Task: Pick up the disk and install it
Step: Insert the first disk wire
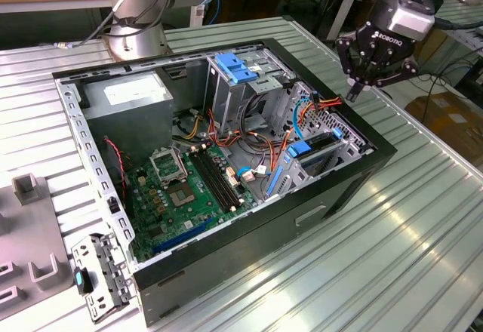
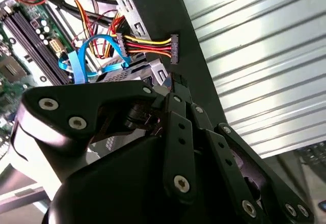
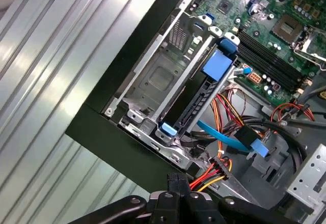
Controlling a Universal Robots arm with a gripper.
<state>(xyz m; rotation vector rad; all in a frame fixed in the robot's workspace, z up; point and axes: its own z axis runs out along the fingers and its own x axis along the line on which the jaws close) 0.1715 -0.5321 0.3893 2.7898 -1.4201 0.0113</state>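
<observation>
Exterior view, open computer case (image 1: 302, 222), pincer (image 1: 352, 90) narrow and empty above its rim, first wrist view, drive bay (image 3: 163, 84).

White lettering on gripper (image 1: 352, 90) body, white label on power supply (image 1: 128, 94)

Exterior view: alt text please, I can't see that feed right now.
The arm's end effector hovers above the open computer case, over the drive cage corner at the exterior view's right. The case lies on a ribbed metal table, motherboard exposed.
</observation>
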